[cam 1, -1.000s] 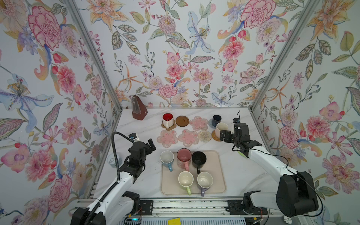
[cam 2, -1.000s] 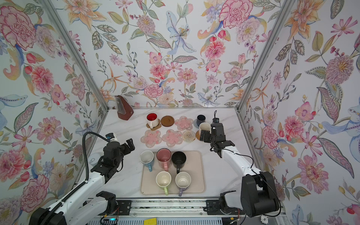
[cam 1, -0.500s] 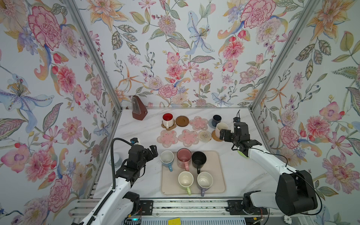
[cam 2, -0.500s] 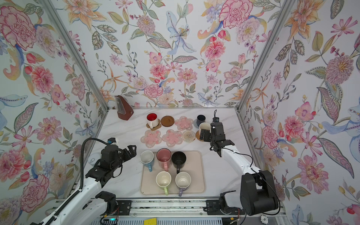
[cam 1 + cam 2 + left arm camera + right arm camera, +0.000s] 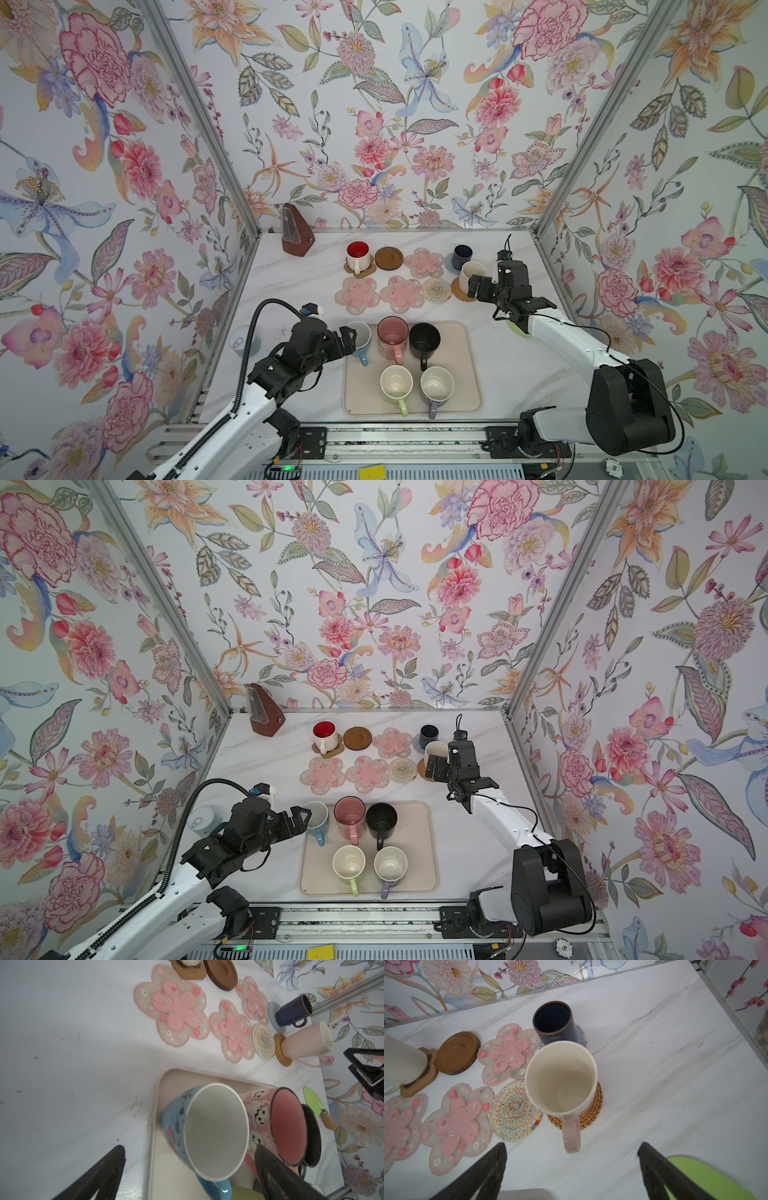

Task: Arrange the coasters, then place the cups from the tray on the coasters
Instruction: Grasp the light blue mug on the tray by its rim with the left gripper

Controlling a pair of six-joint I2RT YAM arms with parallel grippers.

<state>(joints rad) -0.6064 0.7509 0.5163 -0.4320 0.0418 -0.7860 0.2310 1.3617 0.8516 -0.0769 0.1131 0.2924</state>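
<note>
The left arm [image 5: 291,361] is stretched low to the tray [image 5: 457,395], jaws held apart just left of the blue mug [image 5: 363,338]; on the right arm [image 5: 561,336], jaws are spread beside the cream mug [image 5: 471,272] on a tan coaster [image 5: 589,1118].

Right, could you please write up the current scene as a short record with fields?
Cups on tray: blue mug, pink mug, black mug, light green mug, lavender mug
Cups on coasters: red-inside mug on paw coaster; navy mug on grey-blue coaster; cream mug on tan woven coaster
Free coasters: dark brown disc, three pink flower coasters, white woven coaster
Left gripper: open, jaws just left of blue mug
Right gripper: open, by cream mug's handle
</note>
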